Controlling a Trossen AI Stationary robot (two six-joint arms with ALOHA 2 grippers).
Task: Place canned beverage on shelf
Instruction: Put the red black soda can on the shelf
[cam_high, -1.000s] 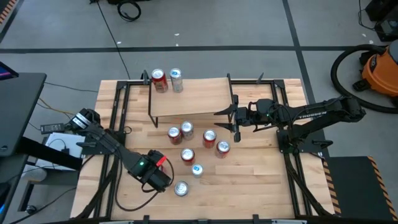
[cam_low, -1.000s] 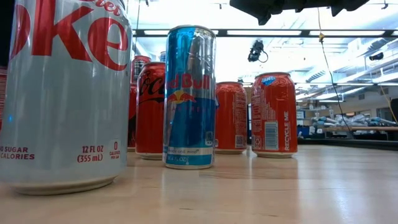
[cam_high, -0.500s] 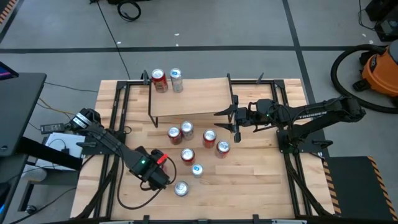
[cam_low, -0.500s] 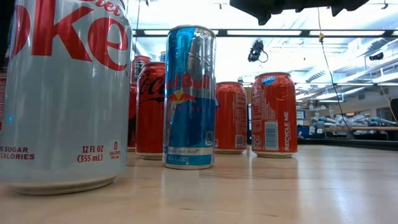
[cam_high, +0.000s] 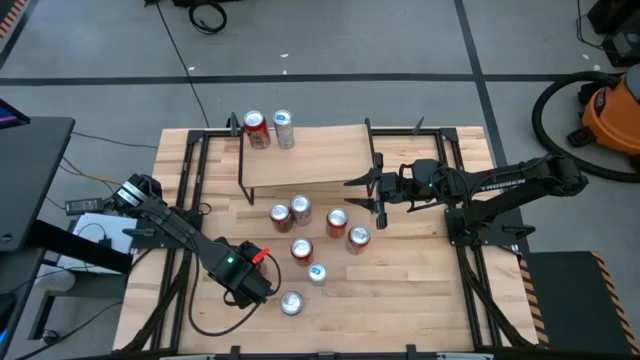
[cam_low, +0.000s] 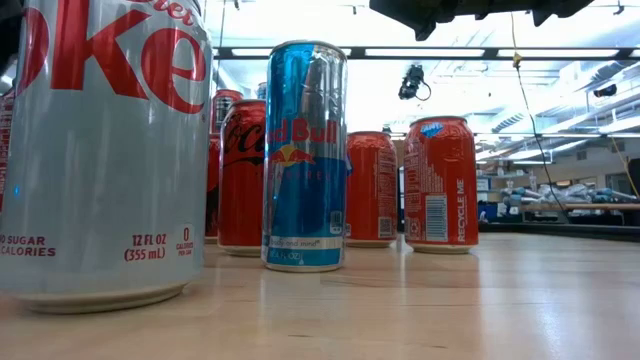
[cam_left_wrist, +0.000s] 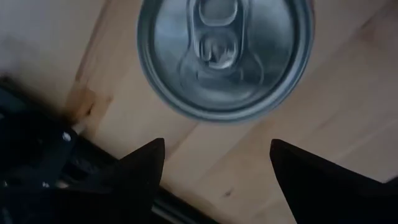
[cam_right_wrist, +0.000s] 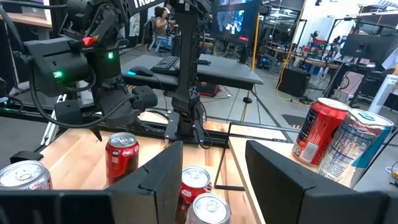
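Note:
A silver Diet Coke can (cam_high: 291, 303) stands upright on the table near its front edge; a red can's top (cam_left_wrist: 224, 56) fills the left wrist view. My left gripper (cam_high: 258, 288) points down just left of it, open (cam_left_wrist: 214, 165), its fingers short of the can and touching nothing. The shelf (cam_high: 305, 155) stands at the table's far side with a red can (cam_high: 257, 130) and a silver-blue can (cam_high: 284, 129) on its left end. My right gripper (cam_high: 365, 198) hangs level by the shelf's right end, open (cam_right_wrist: 214, 180) and holding nothing.
Several more cans stand between shelf and front edge: red ones (cam_high: 280, 215) (cam_high: 337, 222) (cam_high: 301, 249), a silver one (cam_high: 300, 208) and a blue Red Bull can (cam_high: 317, 272) (cam_low: 305, 155). Black frame rails (cam_high: 185, 200) run along the table's left and right sides.
My left gripper has rolled about its own pointing line while shifting a little left beside a red can. The cans and my right arm have kept still.

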